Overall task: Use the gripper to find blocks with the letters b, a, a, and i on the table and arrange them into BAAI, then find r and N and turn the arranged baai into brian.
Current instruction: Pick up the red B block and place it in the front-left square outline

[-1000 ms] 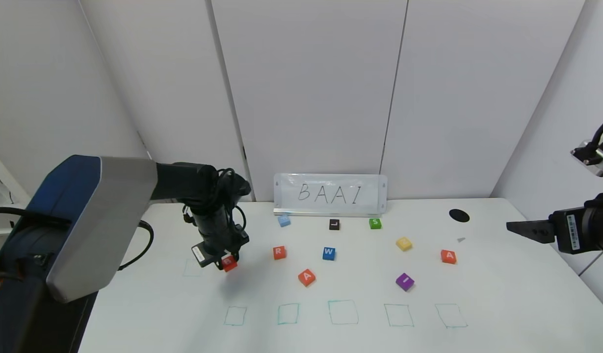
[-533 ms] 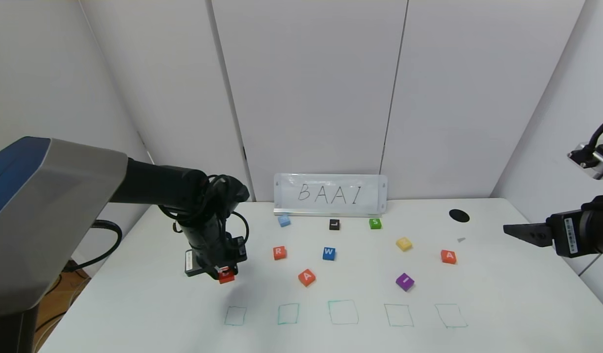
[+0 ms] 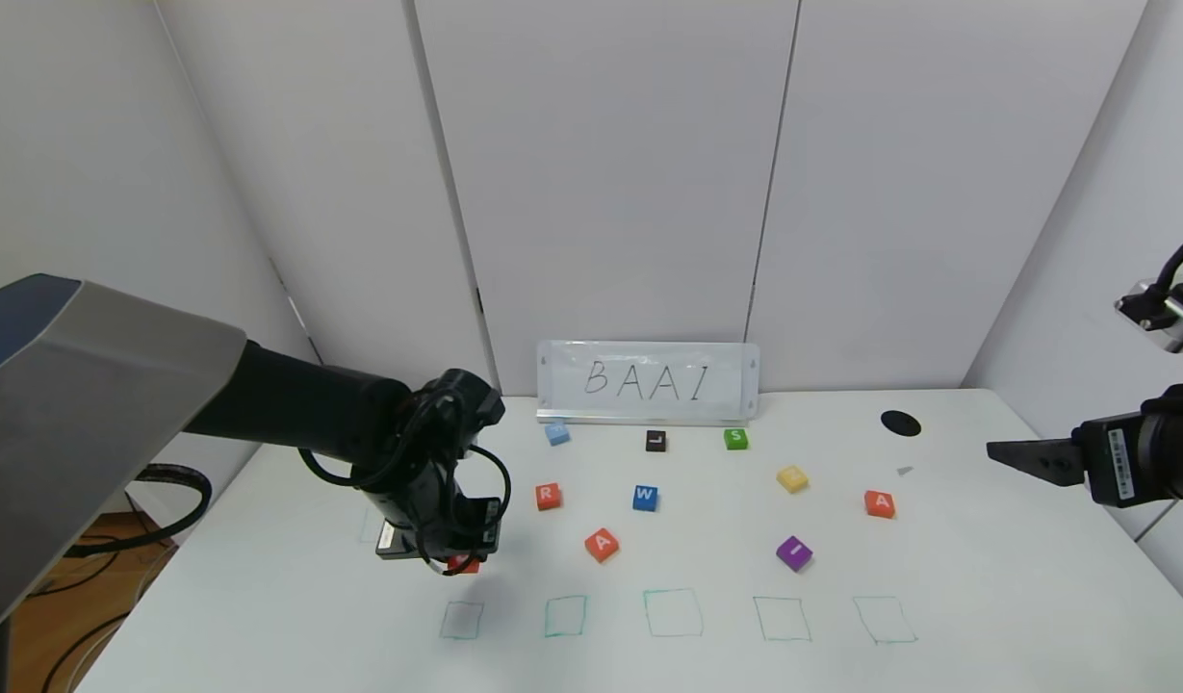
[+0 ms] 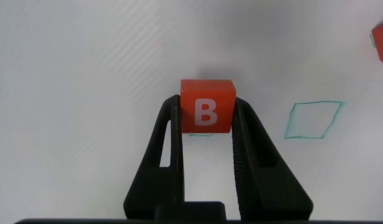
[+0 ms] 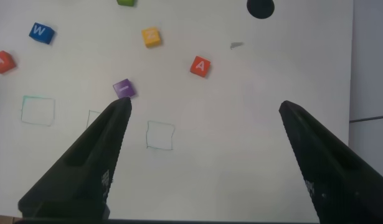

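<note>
My left gripper (image 3: 456,561) is shut on the orange-red B block (image 4: 207,106) and holds it just above the table (image 3: 986,597), close behind the leftmost green outline (image 3: 461,621). One A block (image 3: 602,544) lies mid-table and the other A block (image 3: 879,503) at the right. The purple I block (image 3: 794,552) sits between them, and the R block (image 3: 548,496) lies right of the left gripper. I cannot read an N on any block. My right gripper (image 3: 995,449) hangs open above the table's right edge, holding nothing.
A row of several green outlines runs along the front. A whiteboard sign (image 3: 648,382) reading BAAI stands at the back. Light blue (image 3: 556,433), black L (image 3: 655,441), green S (image 3: 735,439), blue W (image 3: 645,498) and yellow (image 3: 791,478) blocks lie scattered. A black spot (image 3: 900,423) marks the back right.
My left arm has carried the B block forward, toward the leftmost front outline. The right gripper has shifted only slightly.
</note>
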{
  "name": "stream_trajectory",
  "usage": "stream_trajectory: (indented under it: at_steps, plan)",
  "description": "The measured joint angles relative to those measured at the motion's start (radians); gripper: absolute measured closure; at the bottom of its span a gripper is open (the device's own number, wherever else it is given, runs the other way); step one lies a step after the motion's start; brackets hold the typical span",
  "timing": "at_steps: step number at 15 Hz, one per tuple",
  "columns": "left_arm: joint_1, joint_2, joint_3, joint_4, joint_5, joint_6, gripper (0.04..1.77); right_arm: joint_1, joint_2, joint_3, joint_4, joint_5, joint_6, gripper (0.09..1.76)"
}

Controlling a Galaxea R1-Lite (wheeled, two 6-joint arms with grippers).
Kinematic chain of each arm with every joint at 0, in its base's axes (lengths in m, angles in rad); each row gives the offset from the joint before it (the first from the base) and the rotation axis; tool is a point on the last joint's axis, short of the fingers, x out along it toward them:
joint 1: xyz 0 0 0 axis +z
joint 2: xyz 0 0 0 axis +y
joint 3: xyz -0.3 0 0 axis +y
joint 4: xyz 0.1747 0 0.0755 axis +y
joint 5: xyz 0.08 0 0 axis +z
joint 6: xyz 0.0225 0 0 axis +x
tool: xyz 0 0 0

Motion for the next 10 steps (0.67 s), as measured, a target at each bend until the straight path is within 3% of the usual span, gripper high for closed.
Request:
stream_trajectory:
  at_steps: [5,10]
  plan:
    - [-0.001,-0.032,0.147,-0.111,-0.001,0.099,1.3,0.004,0.001,0.004,0.0,-0.002,0.0,0.14]
    - [-0.001,-0.039,0.188,-0.13,-0.054,0.094,1.3,0.012,0.002,0.009,-0.001,-0.004,0.0,0.14]
